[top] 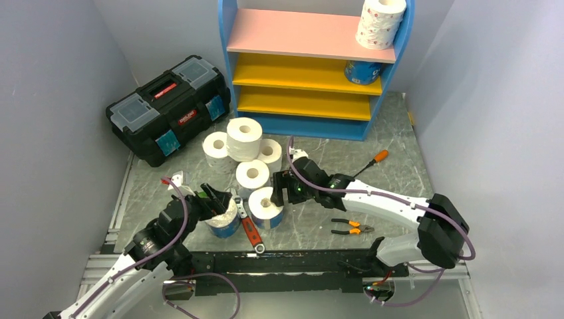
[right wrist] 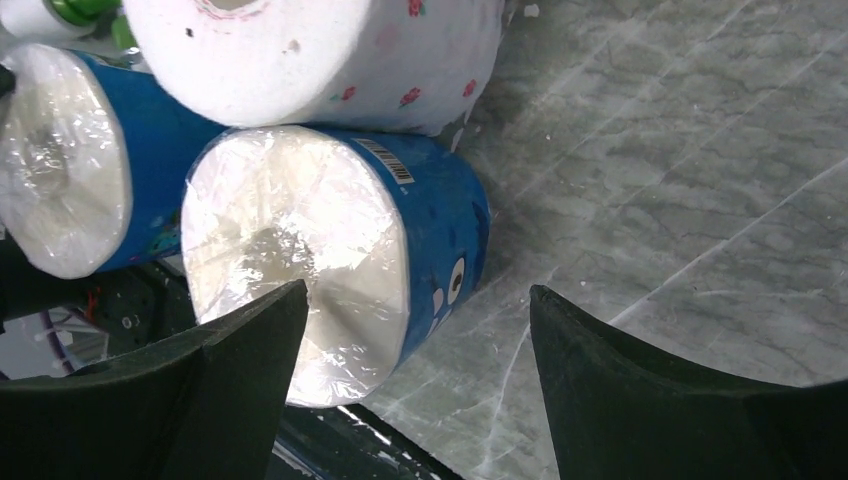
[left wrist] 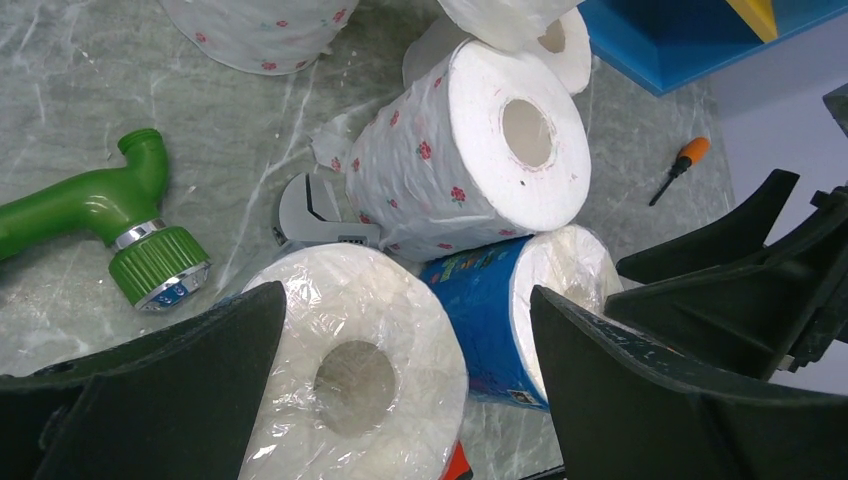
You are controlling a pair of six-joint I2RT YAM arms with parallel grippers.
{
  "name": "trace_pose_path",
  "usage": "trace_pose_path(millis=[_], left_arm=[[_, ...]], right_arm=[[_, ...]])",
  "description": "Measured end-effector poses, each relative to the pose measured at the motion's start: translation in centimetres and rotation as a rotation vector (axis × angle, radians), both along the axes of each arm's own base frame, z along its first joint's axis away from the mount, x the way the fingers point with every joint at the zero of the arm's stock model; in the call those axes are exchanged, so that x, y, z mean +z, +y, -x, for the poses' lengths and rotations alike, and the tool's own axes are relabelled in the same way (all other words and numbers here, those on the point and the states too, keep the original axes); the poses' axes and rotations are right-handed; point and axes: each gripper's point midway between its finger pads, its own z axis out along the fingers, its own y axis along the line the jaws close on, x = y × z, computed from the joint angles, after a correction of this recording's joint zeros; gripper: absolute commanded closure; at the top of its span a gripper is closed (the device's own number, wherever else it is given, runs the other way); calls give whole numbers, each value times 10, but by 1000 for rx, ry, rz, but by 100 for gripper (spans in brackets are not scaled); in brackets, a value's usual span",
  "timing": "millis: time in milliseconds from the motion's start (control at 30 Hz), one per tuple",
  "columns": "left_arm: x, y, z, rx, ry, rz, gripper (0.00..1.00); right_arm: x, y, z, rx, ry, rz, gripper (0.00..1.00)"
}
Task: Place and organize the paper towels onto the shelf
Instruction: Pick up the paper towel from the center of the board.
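The shelf stands at the back. A pink-dotted roll sits on its pink top board, and a blue-wrapped roll on the yellow board below. Several paper towel rolls cluster on the table in front. My left gripper is open around a plastic-wrapped roll, with its left finger close to it. A blue roll and a pink-dotted roll lie beyond. My right gripper is open beside the blue-wrapped roll, which lies by its left finger.
A black toolbox stands at the back left. A red-handled wrench, pliers and an orange-handled screwdriver lie on the table. A green pipe fitting lies left of the rolls. Grey walls close in both sides.
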Motion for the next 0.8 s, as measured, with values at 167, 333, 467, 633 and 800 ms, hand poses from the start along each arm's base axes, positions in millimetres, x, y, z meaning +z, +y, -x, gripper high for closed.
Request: trace_pose_path(millis=[167,333,467,633,800], left_arm=[[0,0,0,0,-2,3,1],[0,0,0,0,-1,2,1],[0,0,0,0,-1,2,0],[0,0,-1,5,1,6,1],[0,0,-1,12,5,19,1]], right_arm=[[-7,2,0,0,13,12,18],[-7,7,-1,6,10,0,18],[-5,9,-1,11,8,-7,18],[-1,18,1,29,4,-10,19],[-7,22,1,36,15,5,21]])
